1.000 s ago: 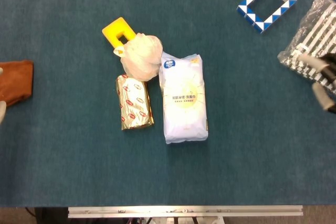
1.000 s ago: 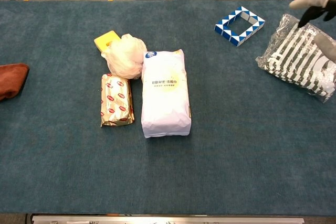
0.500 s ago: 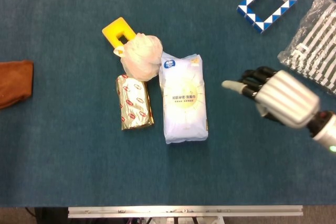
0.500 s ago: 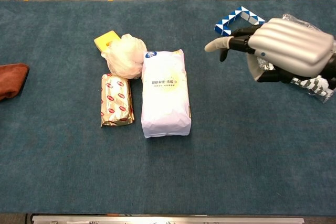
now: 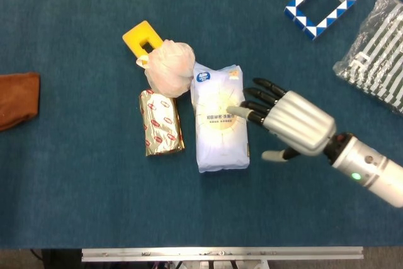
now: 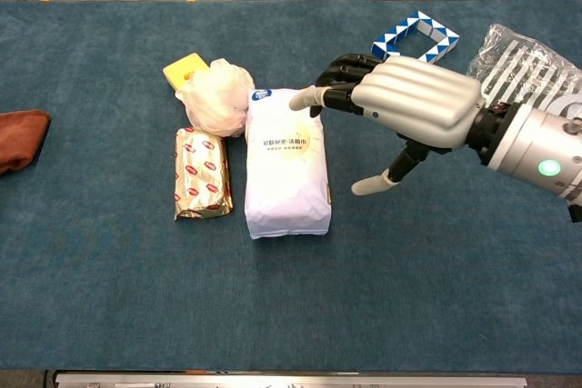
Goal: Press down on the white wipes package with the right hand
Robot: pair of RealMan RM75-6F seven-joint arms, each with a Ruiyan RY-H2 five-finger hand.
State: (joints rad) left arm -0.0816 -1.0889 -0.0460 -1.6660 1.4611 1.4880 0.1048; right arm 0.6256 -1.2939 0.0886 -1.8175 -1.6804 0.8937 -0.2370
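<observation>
The white wipes pack lay flat on the blue table, roughly in the middle, long side running away from the robot; a gold foil packet sat just beside it on its left, and a pale pink bath puff was bunched up against its far left corner, partly covering a yellow block.

The right hand was reaching in from the right with its fingers spread and stretched out flat, palm down, holding nothing; the fingertips sat over the right edge of the pack, thumb sticking out on the near side over bare table. Couldn't really tell from either view whether the tips were actually touching the pack or just above it.

Further right there was a blue-and-white puzzle ring and a striped bag in clear wrap; a brown cloth lay at the far left edge.
</observation>
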